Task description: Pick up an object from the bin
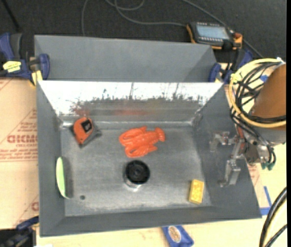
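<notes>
My gripper (228, 178) hangs over the bin's right sloping wall, open, with nothing between its fingers. The nearest thing is a small yellow block (196, 191) on the bin floor near the front right corner, to the gripper's left and apart from it. A black round cap-like thing (136, 172) lies at the middle front. Behind it lies an orange-red soft toy with several limbs (142, 140).
An orange and black tape measure (84, 130) sits at the back left of the floor. A light green flat oval thing (61, 177) leans on the left wall. Bare floor lies between the yellow block and the black cap.
</notes>
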`<control>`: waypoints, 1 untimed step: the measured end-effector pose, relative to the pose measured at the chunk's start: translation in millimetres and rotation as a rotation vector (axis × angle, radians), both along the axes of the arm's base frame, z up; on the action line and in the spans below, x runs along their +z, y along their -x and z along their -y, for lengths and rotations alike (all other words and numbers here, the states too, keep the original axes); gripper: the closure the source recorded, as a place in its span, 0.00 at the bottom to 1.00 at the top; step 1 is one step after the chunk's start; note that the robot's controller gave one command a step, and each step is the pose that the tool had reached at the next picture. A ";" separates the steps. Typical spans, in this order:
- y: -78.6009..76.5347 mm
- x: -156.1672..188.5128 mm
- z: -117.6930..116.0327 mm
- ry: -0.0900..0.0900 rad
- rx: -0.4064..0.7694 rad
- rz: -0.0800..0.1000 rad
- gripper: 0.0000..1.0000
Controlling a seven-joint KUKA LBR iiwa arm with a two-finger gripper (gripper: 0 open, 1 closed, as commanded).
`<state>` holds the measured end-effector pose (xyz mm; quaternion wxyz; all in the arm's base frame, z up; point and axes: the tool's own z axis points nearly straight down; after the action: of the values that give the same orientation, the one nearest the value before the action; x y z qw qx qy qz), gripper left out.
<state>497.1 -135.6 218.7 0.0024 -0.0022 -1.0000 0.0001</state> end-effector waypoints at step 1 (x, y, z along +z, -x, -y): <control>-1.7 4.4 -0.7 0.002 0.004 0.008 0.00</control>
<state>498.9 -134.9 223.1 -0.0017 -0.0001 -1.0000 0.0010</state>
